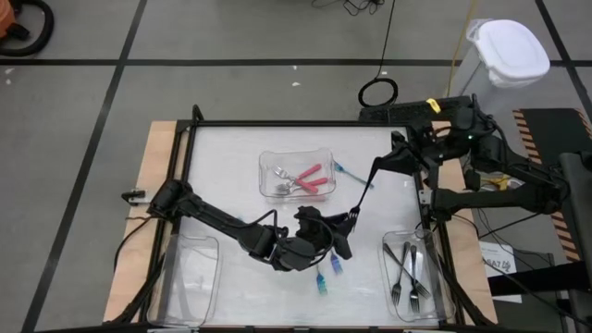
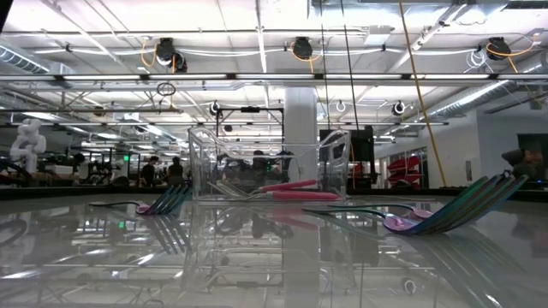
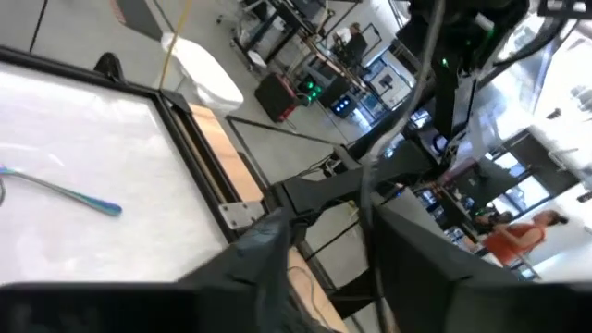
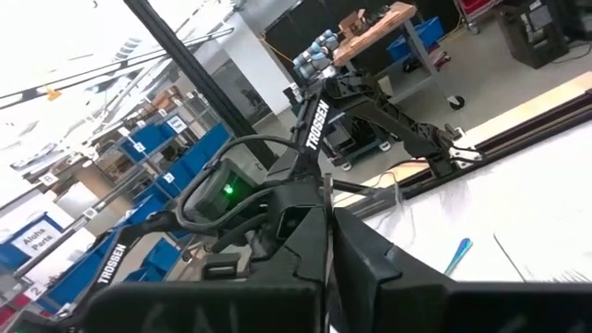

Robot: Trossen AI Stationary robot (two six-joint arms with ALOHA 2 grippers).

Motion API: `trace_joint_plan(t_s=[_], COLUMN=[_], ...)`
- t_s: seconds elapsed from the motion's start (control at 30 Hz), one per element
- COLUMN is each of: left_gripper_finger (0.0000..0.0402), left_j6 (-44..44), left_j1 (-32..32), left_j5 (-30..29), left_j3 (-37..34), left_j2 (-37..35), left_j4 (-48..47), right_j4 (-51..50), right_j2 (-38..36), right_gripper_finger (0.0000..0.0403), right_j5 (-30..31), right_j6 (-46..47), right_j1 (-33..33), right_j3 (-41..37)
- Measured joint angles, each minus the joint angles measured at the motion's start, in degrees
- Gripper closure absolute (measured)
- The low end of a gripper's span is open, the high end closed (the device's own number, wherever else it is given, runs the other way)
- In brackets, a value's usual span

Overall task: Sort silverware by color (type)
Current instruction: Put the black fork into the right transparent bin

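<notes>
While both arms meet over the table just in front of the middle tray, on its right-hand side, the sorting looks partly done. That clear tray holds the pink-handled pieces. One teal-handled piece lies on the bare table just beside the tray's right wall. Two more teal-handled pieces lie further forward of the tray, near the left gripper. The grey forks sit in another clear tray well to the front right of the middle one.

The right gripper has its fingers pressed together. A slim fork is pinched between them. The left gripper's fingers are partly open.

These pieces are probably light, stiff and thin, and they lie almost flat on a glossy surface. They will likely skate away from a glancing touch, so a straight descent is safer. The coloured handle seems the better place to pinch, across its narrow width near the middle, since the metal end is probably slicker. A grip far out on the handle may let the piece swing. None of them looks fragile, so a short drop into a tray should do no harm.
</notes>
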Motion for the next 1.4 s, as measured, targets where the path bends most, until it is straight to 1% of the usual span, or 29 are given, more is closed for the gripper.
trace_joint_plan(t_s=[0.13,0.2,0.27,0.37,0.53,0.67,0.8,0.9,1.07,1.17,1.23,1.4], left_gripper_finger=[0.0192,0.0174,0.0164,0.0160,0.0160,0.0160,0.0160,0.0159,0.0159,0.0159,0.0159,0.0159], left_j6=[-2.8,-3.2,-4.2,-4.3,-4.3,-4.2,-4.3,-4.3,-3.8,-0.8,1.8,5.4], left_j1=[0.0,-0.1,-0.4,-0.9,-1.8,-2.2,-1.7,-0.6,2.6,4.2,4.7,5.0], left_j5=[0.1,0.1,0.2,0.4,0.2,0.0,1.3,4.8,17.8,23.8,25.4,25.7], left_j3=[0.0,0.0,0.0,0.0,0.0,0.0,0.0,0.0,0.0,0.0,-0.1,0.0], left_j2=[0.0,0.0,-0.5,-1.2,-2.4,-3.8,-6.1,-7.5,-10.9,-12.2,-12.7,-13.5], left_j4=[0.0,0.1,-0.2,0.1,-0.5,-3.4,-9.4,-13.6,-18.2,-20.1,-20.9,-20.2], right_j4=[0.0,-0.2,-2.6,-6.4,-13.3,-19.6,-23.4,-25.2,-27.1,-30.1,-32.7,-40.7], right_j2=[-0.4,-0.6,-0.7,-0.8,-0.3,0.4,0.6,0.4,-0.9,-1.7,-2.2,-3.4], right_gripper_finger=[0.0400,0.0400,0.0400,0.0400,0.0401,0.0401,0.0401,0.0401,0.0401,0.0401,0.0401,0.0401], right_j5=[-0.2,-0.4,-0.4,-0.7,-2.3,-5.0,-7.0,-7.7,-8.1,-8.1,-8.1,-7.8], right_j6=[1.0,1.7,2.1,2.1,-0.5,-0.8,-0.9,0.2,2.5,2.6,2.6,2.3], right_j1=[0.0,0.0,0.0,0.1,0.1,0.1,0.1,0.1,0.1,0.1,0.1,0.1], right_j3=[0.0,0.1,1.1,3.3,8.2,12.1,14.6,15.5,15.5,15.5,15.5,15.5])
